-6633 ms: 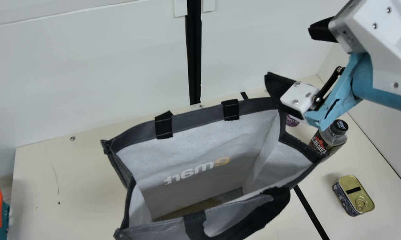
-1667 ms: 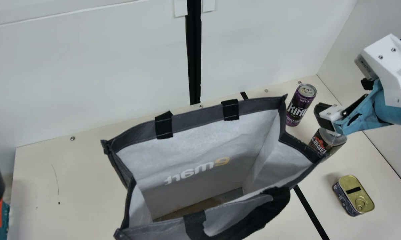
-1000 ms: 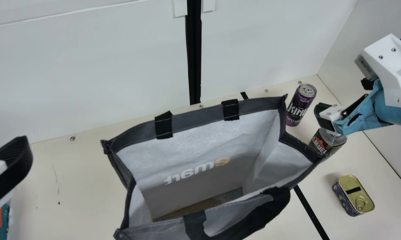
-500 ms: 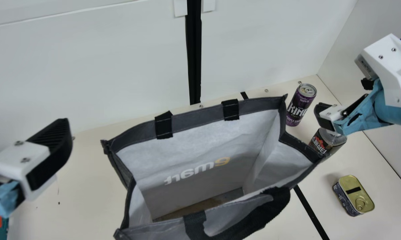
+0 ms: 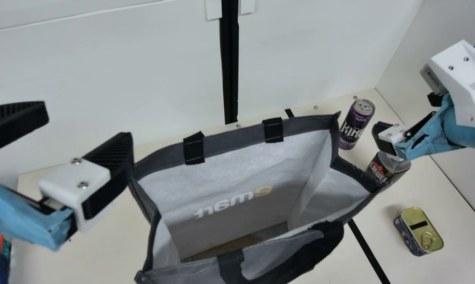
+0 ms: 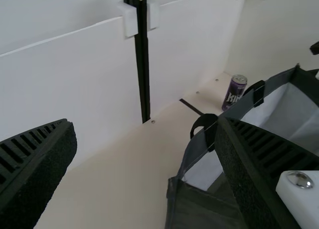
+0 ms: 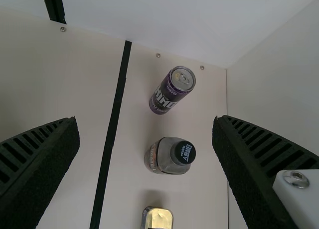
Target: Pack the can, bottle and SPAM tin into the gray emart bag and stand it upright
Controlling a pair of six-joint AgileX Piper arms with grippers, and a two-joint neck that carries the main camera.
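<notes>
The gray emart bag (image 5: 233,141), lower centre, could be toppled if bumped by the spread left gripper (image 5: 88,125); can (image 5: 355,125), bottle (image 5: 384,169) and SPAM tin (image 5: 421,230) are seen at right, near the spread right gripper (image 7: 145,118).
</notes>
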